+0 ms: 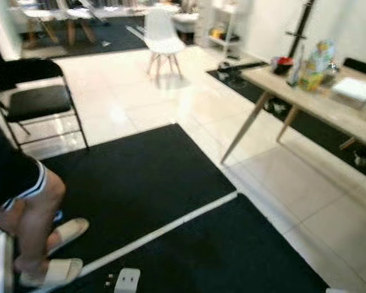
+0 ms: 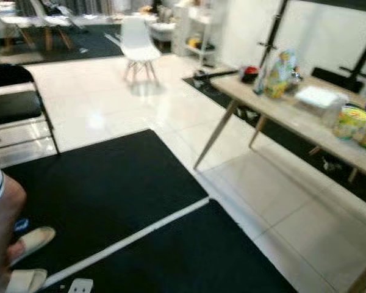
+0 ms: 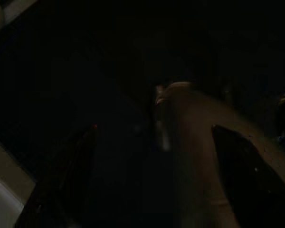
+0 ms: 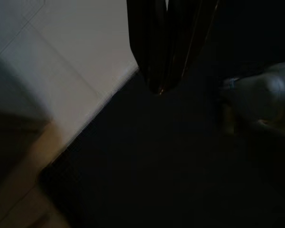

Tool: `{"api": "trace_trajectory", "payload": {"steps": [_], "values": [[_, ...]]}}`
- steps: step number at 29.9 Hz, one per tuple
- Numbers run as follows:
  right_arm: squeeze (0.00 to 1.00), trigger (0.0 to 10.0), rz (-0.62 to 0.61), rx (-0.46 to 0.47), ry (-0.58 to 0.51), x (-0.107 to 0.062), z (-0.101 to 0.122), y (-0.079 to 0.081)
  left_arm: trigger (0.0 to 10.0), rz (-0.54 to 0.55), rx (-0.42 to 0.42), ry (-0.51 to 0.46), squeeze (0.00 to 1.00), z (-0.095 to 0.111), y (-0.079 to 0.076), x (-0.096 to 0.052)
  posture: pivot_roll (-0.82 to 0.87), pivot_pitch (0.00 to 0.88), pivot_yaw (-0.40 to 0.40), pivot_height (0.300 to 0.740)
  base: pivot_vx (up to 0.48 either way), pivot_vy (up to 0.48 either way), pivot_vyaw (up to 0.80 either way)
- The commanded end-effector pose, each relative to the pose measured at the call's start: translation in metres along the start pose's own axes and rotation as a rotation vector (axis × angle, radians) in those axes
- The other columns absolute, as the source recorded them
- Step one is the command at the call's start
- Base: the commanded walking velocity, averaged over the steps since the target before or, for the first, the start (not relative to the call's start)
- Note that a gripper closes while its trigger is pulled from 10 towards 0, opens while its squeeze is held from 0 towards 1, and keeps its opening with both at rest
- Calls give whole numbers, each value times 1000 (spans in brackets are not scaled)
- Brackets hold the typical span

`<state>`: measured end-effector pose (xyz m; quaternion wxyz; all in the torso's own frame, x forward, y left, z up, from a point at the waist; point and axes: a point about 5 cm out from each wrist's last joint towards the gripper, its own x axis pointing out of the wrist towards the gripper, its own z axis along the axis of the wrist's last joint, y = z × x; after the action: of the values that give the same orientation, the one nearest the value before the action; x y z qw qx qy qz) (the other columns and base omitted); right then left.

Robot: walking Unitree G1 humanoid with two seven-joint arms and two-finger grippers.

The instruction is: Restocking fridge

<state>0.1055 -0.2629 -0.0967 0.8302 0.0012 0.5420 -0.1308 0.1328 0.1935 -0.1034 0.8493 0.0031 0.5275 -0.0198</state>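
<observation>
Groceries stand on a light wooden table (image 2: 293, 119) at the right: a colourful bag (image 2: 279, 73), a white flat box (image 2: 317, 96), yellow-green tubs (image 2: 352, 122) and a red-topped item (image 2: 250, 71). My right gripper (image 4: 159, 88) hangs low over the black mat, its two black fingers (image 4: 147, 42) pressed together and holding nothing. In the very dark left wrist view my left gripper (image 3: 152, 190) hangs with its fingers (image 3: 61, 190) spread apart, and a blurred tan shape (image 3: 190, 142) lies beyond them.
A person's bare leg (image 1: 39, 207) in pale sandals (image 1: 55, 268) stands close at my left on the black mats (image 1: 140, 177). A black folding chair (image 1: 33, 101) is at the back left and a white chair (image 1: 161, 39) farther off. White tiles (image 2: 274, 201) run beside the table.
</observation>
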Motion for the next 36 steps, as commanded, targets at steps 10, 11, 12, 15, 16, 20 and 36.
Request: {"api": "trace_trajectory", "payload": {"steps": [10, 11, 12, 15, 16, 20, 36], "values": [[0, 10000, -30, 2, 2, -1, 2, -12, 10000, -12, 10, -5, 0, 3, -4, 1, -82, 0, -36, 740, 381, 0, -800], [0, 10000, -30, 0, 3, -1, 2, -12, 10000, -12, 11, -6, 0, 3, -4, 1, -82, 0, -35, 740, 382, 0, -800], [0, 10000, -30, 0, 3, -1, 2, -12, 10000, -12, 11, -6, 0, 3, -4, 1, -82, 0, -35, 740, 382, 0, -800], [0, 10000, -30, -6, 6, -1, 2, -12, 10000, -13, 12, -7, 0, 3, -4, 1, -80, 0, -34, 740, 376, 0, -800], [0, 10000, -30, -9, 7, -1, 2, -12, 10000, -13, 12, -8, 0, 4, -4, 1, -80, 0, -34, 740, 382, 0, -800], [0, 10000, -29, -15, 12, -1, 1, -11, 10000, -12, 15, -10, 0, 4, -3, 1, -78, 0, -34, 740, 377, 0, -800], [0, 10000, -41, -18, 16, -1, 2, -12, 10000, -17, 9, -16, 0, 7, -5, 2, -78, 0, -39, 740, 377, 0, -800]]}}
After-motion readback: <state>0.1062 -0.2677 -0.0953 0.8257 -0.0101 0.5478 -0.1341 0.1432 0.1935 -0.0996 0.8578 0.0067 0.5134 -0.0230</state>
